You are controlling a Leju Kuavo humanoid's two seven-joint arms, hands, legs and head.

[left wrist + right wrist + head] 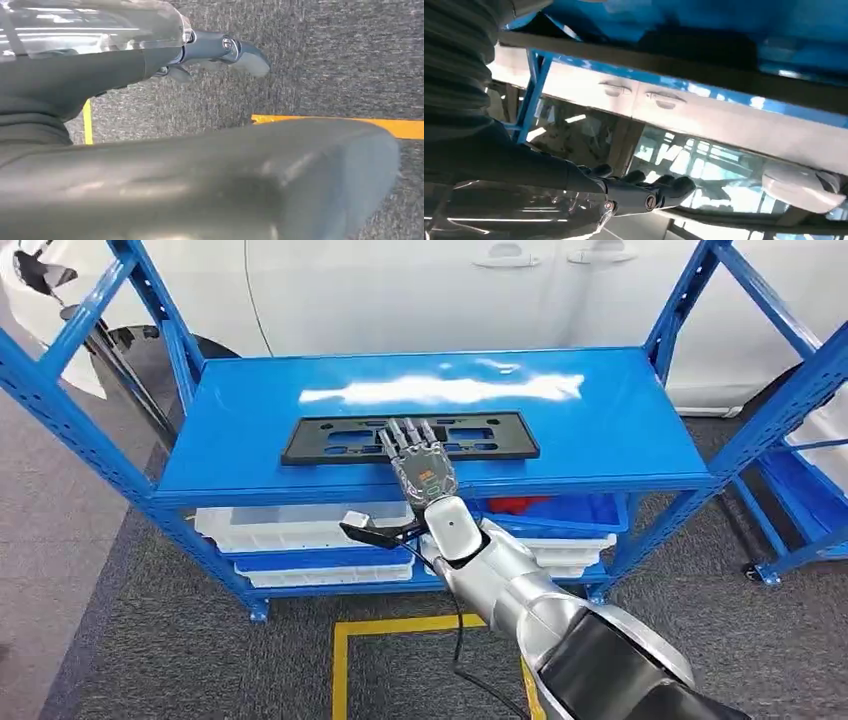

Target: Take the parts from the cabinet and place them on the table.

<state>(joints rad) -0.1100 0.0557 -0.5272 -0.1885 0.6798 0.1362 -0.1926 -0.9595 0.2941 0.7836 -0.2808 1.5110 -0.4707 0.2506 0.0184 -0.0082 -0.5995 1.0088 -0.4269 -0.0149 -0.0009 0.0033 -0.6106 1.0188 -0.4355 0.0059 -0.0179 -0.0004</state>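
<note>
A: Right hand (422, 462) is up over the front lip of the blue shelf (250, 455), fingers stretched flat and apart, holding nothing. The tips are in the air, clear of the black plate frame (330, 440).

B: So the part's not lifted?

A: No, it lies flat on the top shelf, just ahead of the fingers and running off to both sides of them. I'd call the job barely begun: nothing picked up, nothing placed.

B: And the left hand (220, 52)?

A: Hanging low over the grey carpet (325, 55) near a yellow floor line (350, 125). It's open; nothing visible in it.

B: Room to work?

A: Plenty above the shelf, open air all round the hand. The blue uprights (700, 310) stand well off to either side. Below the wrist sit white bins (280, 530) on a lower shelf. The tricky bit, I'd guess, is that the flat frame hugs the surface near the front edge.
</note>
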